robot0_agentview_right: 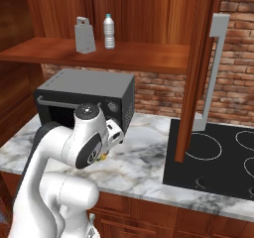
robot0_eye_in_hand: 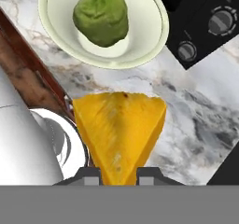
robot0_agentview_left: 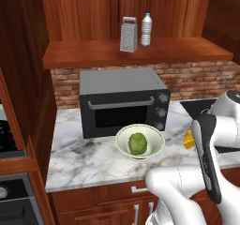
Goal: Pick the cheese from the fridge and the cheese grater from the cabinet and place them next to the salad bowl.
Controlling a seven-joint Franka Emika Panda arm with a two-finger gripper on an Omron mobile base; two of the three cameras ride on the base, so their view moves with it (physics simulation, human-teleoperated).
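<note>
My gripper (robot0_eye_in_hand: 119,174) is shut on the cheese (robot0_eye_in_hand: 119,129), a yellow-orange wedge held over the marble counter just beside the salad bowl (robot0_eye_in_hand: 154,36), which holds a green lettuce ball (robot0_eye_in_hand: 100,15). From the left base view the bowl (robot0_agentview_left: 123,144) sits in front of the toaster oven, and the cheese (robot0_agentview_left: 189,139) peeks out to its right behind my arm. The grey cheese grater (robot0_agentview_left: 128,34) stands upright on the open cabinet shelf (robot0_agentview_left: 93,55), also visible from the right as the grater (robot0_agentview_right: 85,35). The fridge is out of view.
A clear water bottle (robot0_agentview_left: 146,29) stands right of the grater. The dark toaster oven (robot0_agentview_left: 122,100) sits behind the bowl. An open wooden cabinet door (robot0_agentview_right: 196,68) with a grey handle hangs over the black cooktop (robot0_agentview_right: 218,157) at the right.
</note>
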